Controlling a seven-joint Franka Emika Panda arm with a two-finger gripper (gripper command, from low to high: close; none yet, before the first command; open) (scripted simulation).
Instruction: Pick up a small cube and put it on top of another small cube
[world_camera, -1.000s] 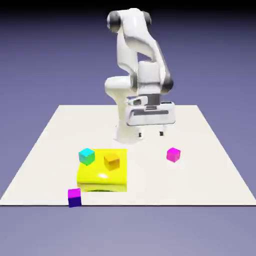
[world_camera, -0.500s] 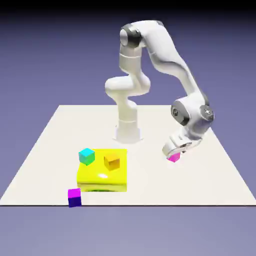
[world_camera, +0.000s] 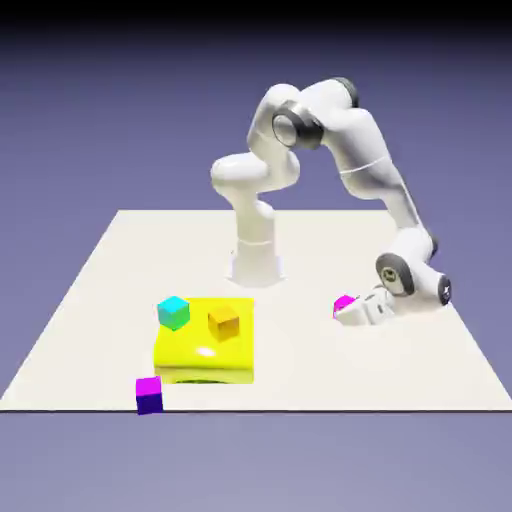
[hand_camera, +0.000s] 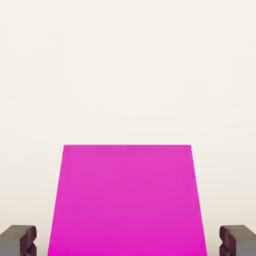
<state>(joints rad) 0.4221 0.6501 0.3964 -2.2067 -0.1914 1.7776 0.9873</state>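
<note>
Exterior view: bright, tabletop (world_camera: 300, 365) near washed out, backdrop (world_camera: 440, 130) dim and going black at top. White glare spot on yellow block (world_camera: 205, 345). Arm (world_camera: 370, 150) highlights blown. Hand view: flat, even light, tabletop pale, slightly darker low down. Edges of magenta cube (hand_camera: 127, 200) sharp.

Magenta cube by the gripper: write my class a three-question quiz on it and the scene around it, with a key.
1. Multiple choice: the magenta cube lies (a) between the gripper's fingertips, (b) on the yellow block, (c) at the robot's base.
2. True or false: in the hand view, both fingertips touch the magenta cube.
3. Fill in: the two cubes over the yellow block are orange and ____.

Key: 1 a; 2 false; 3 cyan.
</note>
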